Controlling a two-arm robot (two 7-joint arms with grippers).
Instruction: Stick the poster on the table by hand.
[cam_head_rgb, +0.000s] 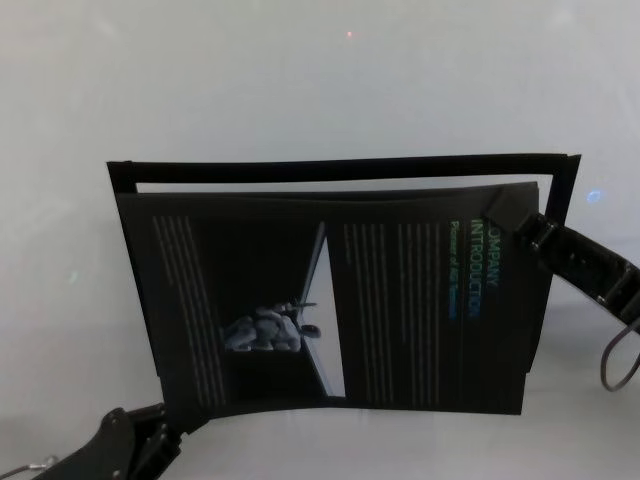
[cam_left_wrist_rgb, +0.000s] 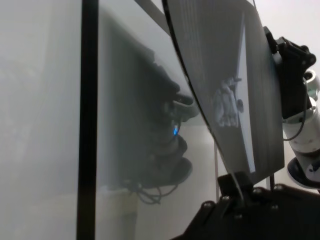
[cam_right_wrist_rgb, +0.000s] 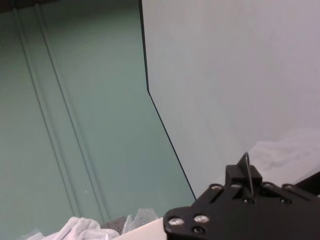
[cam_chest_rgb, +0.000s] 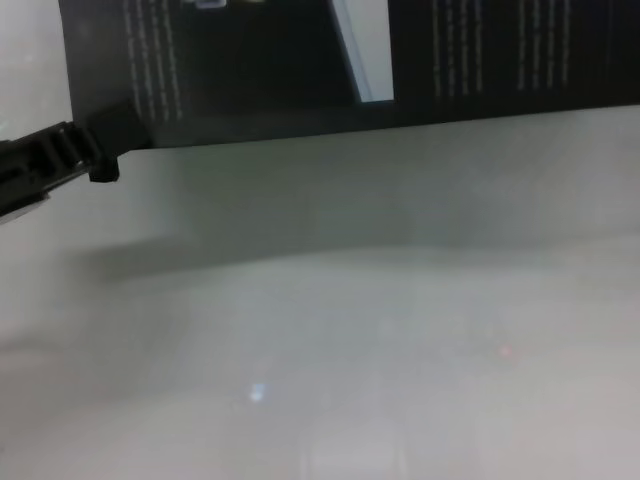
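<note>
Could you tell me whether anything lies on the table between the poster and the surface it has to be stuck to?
Nothing visible does. The large black printed poster is held at opposite corners by the left claw and right claw, and the pale grey-white table under its near edge shows bare.

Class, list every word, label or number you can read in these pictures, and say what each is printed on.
"COMPANY INTRODUCTION": heading on the poster, partly covered at its start.
Blue line beside the heading: too blurred to read.
Columns of pale text on the poster: too small to read.
No other readable text.
</note>
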